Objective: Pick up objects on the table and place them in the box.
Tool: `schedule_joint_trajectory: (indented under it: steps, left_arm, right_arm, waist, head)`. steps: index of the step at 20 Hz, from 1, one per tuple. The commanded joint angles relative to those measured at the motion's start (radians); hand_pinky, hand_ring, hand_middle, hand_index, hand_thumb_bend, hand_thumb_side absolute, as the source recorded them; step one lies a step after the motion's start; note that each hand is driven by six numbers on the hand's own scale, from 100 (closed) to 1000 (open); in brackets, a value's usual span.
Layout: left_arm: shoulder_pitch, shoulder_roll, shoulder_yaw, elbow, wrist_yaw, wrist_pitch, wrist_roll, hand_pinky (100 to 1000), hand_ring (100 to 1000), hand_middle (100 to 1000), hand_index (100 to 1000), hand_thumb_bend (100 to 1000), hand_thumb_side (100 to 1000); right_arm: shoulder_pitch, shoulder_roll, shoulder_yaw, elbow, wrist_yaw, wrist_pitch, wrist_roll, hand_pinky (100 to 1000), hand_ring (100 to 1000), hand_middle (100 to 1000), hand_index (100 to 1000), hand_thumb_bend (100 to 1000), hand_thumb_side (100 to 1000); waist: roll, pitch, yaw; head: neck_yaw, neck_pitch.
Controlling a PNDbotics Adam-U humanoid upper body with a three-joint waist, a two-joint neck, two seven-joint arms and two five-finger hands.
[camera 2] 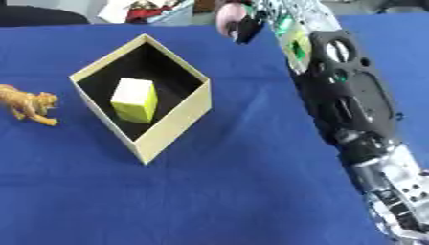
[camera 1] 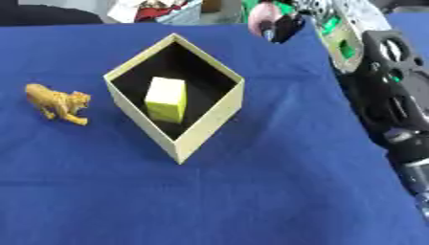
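While the right hand [camera 1: 281, 25] is hovering at the table's far edge, fingers seemingly curling round a pinkish rounded object [camera 2: 228, 18], the yellow block [camera 1: 166, 99] is sitting inside the cream cardboard box [camera 1: 209, 125], so carrying over and releasing is looking next.

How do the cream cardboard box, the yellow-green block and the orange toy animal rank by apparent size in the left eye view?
1. Cream cardboard box, clearly largest.
2. Yellow-green block and orange toy animal: too alike to rank.

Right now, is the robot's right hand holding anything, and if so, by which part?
Cannot be told: the right hand, at the table's far edge, has a pinkish rounded thing against it, but the fingers are not clear enough to show a hold.
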Motion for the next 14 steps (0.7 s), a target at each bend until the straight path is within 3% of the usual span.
schedule_joint_trajectory:
  steps: [1,8,14]
  left_arm:
    - [-0.008,0.013,0.0,-0.02,0.004,0.001,-0.002,730,712,666,754,224,883]
    - [-0.008,0.01,-0.001,-0.02,0.005,0.001,-0.005,731,712,667,754,224,884]
    - [-0.008,0.008,-0.001,-0.02,0.006,0.002,-0.007,730,712,667,753,223,884]
  right_arm:
    - [-0.037,0.009,0.014,-0.049,-0.025,-0.007,0.011,877,918,734,790,100,100]
    - [-0.057,0.055,0.062,-0.083,-0.05,-0.027,0.039,880,920,738,793,100,100]
    - [-0.062,0.08,0.093,-0.051,-0.086,-0.039,0.066,881,924,737,796,100,100]
  waist:
    - [0.0,-0.027,0.002]
    - [0.0,-0.024,0.006]
    - [0.0,-0.022,0.007]
  head:
    - [-0.007,-0.004]
    - [-0.013,0.0]
    - [-0.014,-0.003]
